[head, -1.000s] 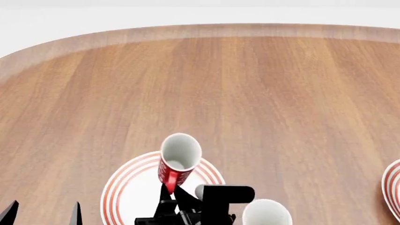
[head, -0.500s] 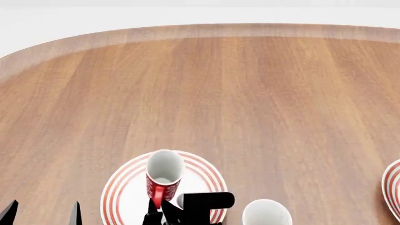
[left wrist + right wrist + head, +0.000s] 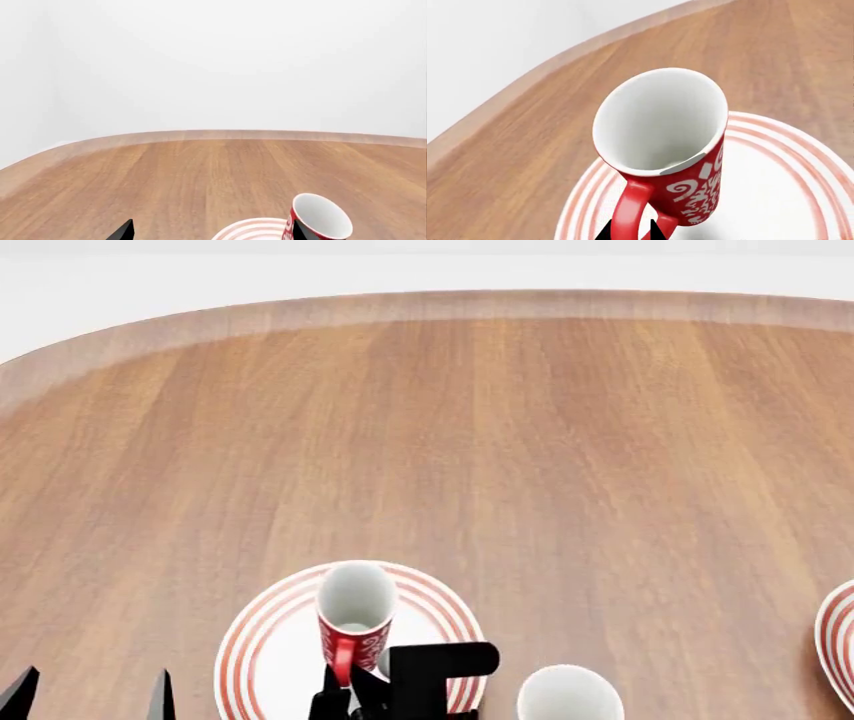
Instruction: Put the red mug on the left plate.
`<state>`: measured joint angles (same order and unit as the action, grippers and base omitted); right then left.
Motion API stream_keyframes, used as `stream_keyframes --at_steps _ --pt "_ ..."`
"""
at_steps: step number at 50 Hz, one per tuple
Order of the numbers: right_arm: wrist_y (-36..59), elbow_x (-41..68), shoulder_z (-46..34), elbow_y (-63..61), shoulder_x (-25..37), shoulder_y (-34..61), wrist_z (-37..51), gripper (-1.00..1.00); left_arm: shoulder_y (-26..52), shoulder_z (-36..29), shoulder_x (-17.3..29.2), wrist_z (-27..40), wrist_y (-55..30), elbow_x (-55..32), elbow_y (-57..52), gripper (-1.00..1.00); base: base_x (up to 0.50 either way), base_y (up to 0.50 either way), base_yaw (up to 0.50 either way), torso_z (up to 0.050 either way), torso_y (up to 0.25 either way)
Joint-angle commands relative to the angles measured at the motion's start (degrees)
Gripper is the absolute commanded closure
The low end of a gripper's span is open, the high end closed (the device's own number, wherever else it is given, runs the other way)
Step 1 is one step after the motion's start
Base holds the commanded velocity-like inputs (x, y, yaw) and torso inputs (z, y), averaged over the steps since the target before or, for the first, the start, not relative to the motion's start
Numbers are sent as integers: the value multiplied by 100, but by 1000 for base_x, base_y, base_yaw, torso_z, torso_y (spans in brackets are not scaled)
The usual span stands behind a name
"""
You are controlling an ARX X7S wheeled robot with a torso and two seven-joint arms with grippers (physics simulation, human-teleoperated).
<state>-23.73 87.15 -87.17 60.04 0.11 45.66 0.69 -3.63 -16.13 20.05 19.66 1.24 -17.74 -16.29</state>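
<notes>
The right gripper (image 3: 350,692) pinches the handle of the red mug (image 3: 352,615) with its fingers shut on it. The mug is tilted over the left plate (image 3: 267,645), near the middle. The left gripper (image 3: 91,695) fingers are spread apart and hold nothing. A white mug (image 3: 569,692) sits on the counter (image 3: 534,440) just beside the plate.

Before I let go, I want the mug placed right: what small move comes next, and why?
Probably tip it upright, then open. The right gripper holds the mug by its handle, tilted over the left plate; whether its base touches yet, I cannot tell.
</notes>
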Motion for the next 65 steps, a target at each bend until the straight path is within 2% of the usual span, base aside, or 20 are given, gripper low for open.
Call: stream_keyframes --at_steps 1,42,43,65 --pt "18 252 -264 76 -11 116 -77 100 -5 -9 18 19 2 -13 -20 -100 0 0 0 0 0" --pt "238 357 -290 197 -11 138 -158 100 21 -50 57 69 36 -35 0 -100 0 0 0 0 0" --pt "247 363 -288 198 -11 140 -160 -100 19 -49 60 70 35 -41 -4 -100 0 0 0 0 0" --pt "127 348 -296 114 -11 113 -153 -100 0 -56 102 104 41 -75 -60 -100 0 0 0 0 0"
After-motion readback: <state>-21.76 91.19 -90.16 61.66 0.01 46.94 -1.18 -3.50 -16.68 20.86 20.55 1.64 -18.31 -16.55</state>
